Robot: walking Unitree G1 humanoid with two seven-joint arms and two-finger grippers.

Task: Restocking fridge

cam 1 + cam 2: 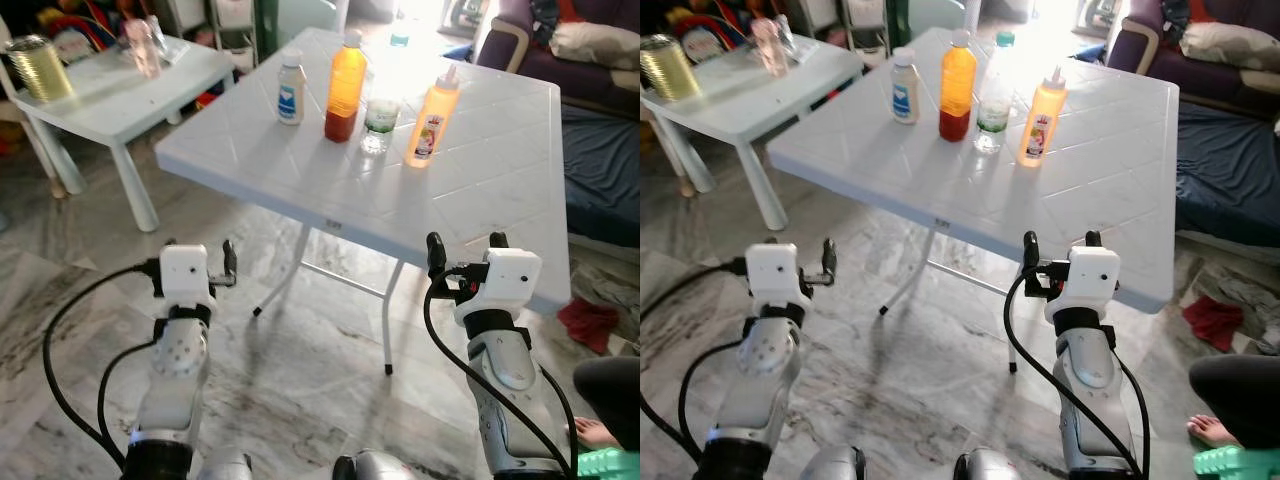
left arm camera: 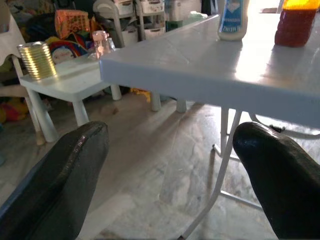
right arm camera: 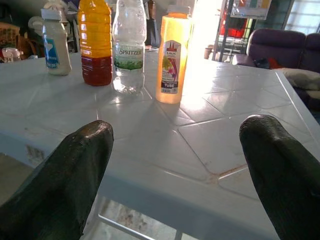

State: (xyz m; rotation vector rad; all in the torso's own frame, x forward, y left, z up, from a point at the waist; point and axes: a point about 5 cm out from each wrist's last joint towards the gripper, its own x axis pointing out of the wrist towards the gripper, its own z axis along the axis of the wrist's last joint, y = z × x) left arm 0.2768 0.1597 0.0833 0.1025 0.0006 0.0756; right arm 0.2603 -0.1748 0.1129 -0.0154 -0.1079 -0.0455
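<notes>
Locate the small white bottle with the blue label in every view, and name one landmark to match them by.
Left eye view: white bottle, far left of the bottle row on the white folding table.
Right eye view, same end spot.
Left wrist view, top edge, cap cut off.
Right wrist view, upper left.
Landmark: the tall orange-and-red bottle beside it.

I'm looking into a home living room: a purple sofa (image 1: 590,50) is sitting behind a folding table (image 1: 480,190) on marble floor (image 1: 290,390).

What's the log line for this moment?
left gripper: open, idle | right gripper: open, at table edge | four bottles: standing, untouched
</notes>
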